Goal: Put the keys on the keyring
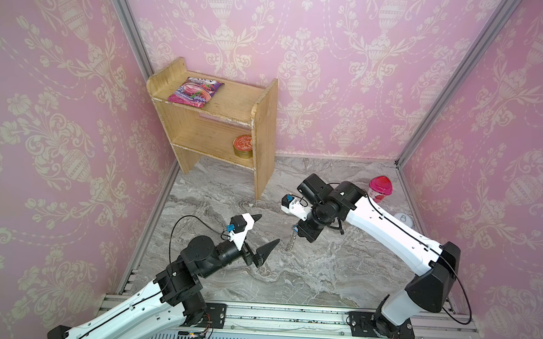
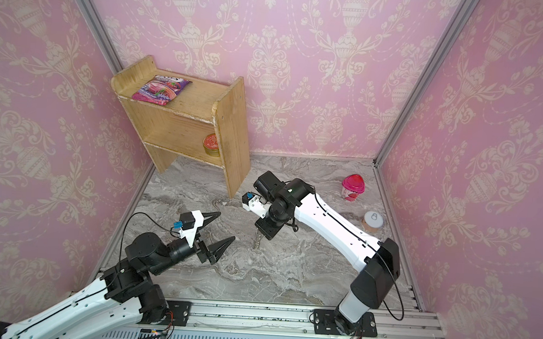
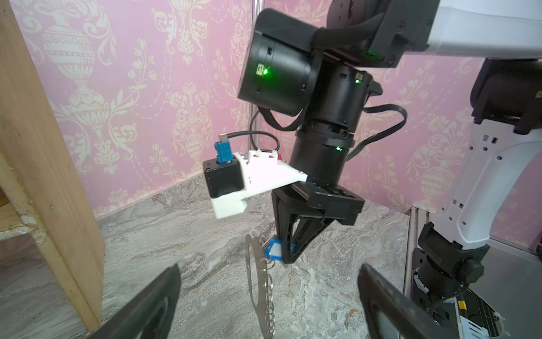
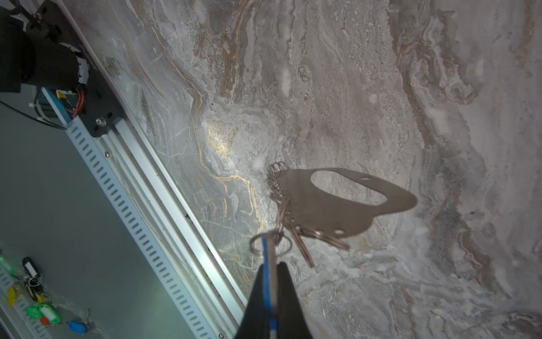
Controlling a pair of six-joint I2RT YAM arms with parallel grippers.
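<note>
In both top views the right claw (image 1: 296,230) is pinched shut on the blue tag of the keys (image 1: 296,233). The keyring (image 1: 290,243) hangs below, long axis pointing down. The left claw (image 2: 226,226), spread wide and empty, faces it from just beside.

Left wrist view: the keyring (image 3: 254,273) hangs edge-on straight ahead.

Right wrist view: the keyring (image 4: 322,205) hangs by its ring row.

Two arms, left (image 1: 125,316) and right (image 1: 389,229), are in view. There is one shelf (image 1: 265,137), one packet (image 1: 195,91), one tin (image 1: 243,146), one pink cup (image 1: 380,188) and one white-lidded can (image 2: 373,220). There is one keyring (image 4: 322,205) and one key bunch (image 3: 272,250).
</note>
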